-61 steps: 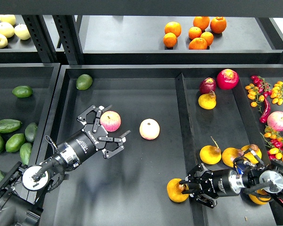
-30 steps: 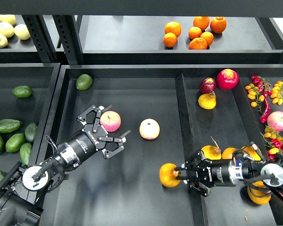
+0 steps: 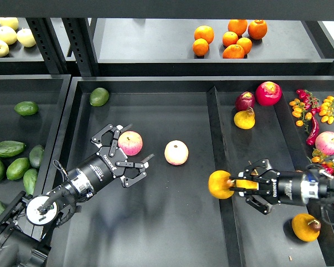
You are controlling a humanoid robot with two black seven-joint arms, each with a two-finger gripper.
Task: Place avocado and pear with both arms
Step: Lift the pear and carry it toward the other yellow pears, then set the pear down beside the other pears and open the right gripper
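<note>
My right gripper is shut on a yellow-orange pear and holds it over the divider between the middle and right trays. My left gripper is open and empty in the middle tray, with its fingers on either side of a pink-and-yellow apple. Several dark green avocados lie in the left bin, among them an elongated one and an oval one. All are apart from the left gripper. I cannot tell which is the task's avocado.
A lighter round avocado lies at the middle tray's back left. A second apple is mid-tray. The right tray holds more pears and red fruit; an apple and tomatoes lie in a separate bin to its right. Oranges sit on the back shelf.
My right gripper has carried the pear up and to the right, from low in the middle tray to over the divider. The left arm has not moved.
</note>
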